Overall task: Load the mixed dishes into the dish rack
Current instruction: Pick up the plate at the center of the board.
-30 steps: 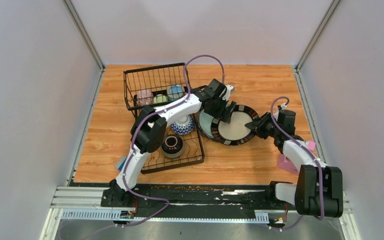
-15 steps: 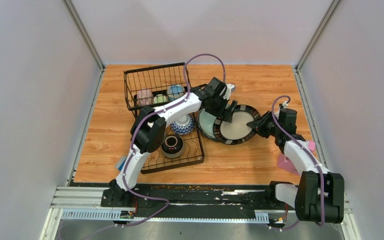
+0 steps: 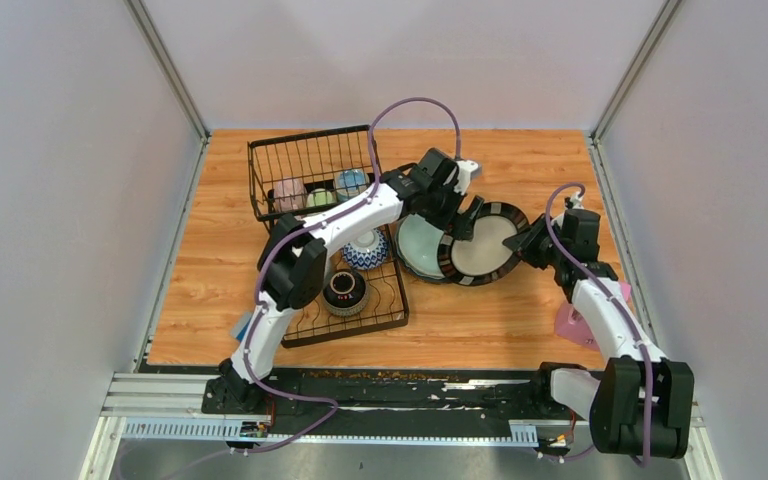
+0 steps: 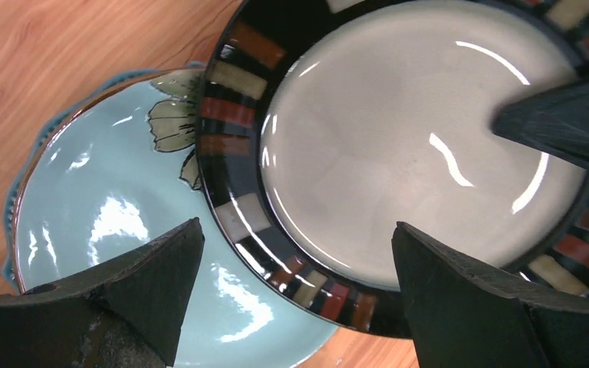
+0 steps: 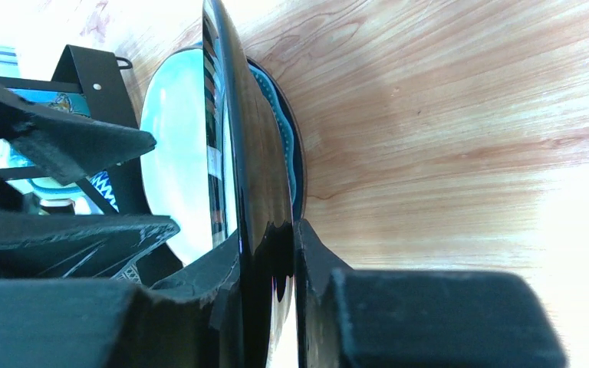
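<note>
Over the wood surface (image 3: 500, 320), right claw (image 3: 532, 243) pinches the plate (image 3: 482, 248) tilted, likely so the wide-open left claw (image 4: 295, 230) can grab it.

No legible text or labels anywhere.

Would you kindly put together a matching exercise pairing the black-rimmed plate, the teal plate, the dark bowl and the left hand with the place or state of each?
Things:
1. black-rimmed plate
2. teal plate
3. dark bowl
4. left hand

Places or states:
A. in the lower tray of the dish rack
B. open, over both plates
C. rim pinched by the right hand
D. on the table, partly covered by another plate

Pairs: 1-C; 2-D; 3-A; 4-B
</note>
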